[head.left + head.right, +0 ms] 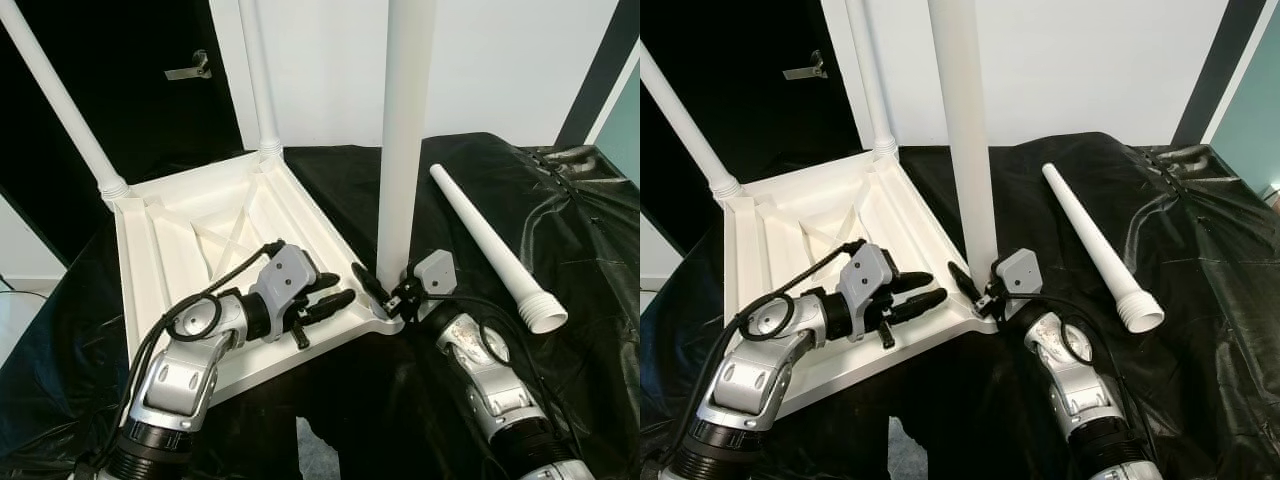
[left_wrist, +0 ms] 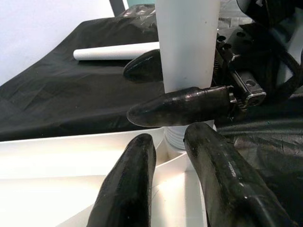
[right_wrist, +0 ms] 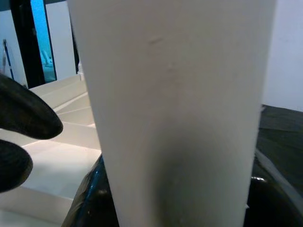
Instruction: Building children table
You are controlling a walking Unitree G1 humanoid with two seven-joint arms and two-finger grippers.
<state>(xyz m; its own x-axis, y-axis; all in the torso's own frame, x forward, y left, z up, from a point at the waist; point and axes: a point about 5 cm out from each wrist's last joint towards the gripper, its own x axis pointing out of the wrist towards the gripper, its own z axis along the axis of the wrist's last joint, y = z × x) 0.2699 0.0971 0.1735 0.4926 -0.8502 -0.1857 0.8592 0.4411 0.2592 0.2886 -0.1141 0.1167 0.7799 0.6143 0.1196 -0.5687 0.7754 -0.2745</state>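
The white table top [image 1: 170, 230] lies upside down on black cloth. Two legs [image 1: 60, 100] [image 1: 258, 80] stand at its far corners. A third white leg [image 1: 405, 150] stands upright in the near right corner, and my right gripper [image 1: 385, 285] is shut on its base, one finger [image 2: 180, 106] on each side. My left gripper [image 1: 340, 290] hovers above the top by its near rim just left of that corner, open with nothing between its fingers [image 2: 128, 184]. A fourth leg [image 1: 490, 245] lies loose on the cloth to the right.
Black cloth [image 1: 560, 230] covers the work surface and hangs creased at the right. A dark door with a metal handle [image 1: 190, 68] stands behind the table top at the left, next to a white wall [image 1: 500, 60]. Light floor [image 1: 20, 300] shows at the far left.
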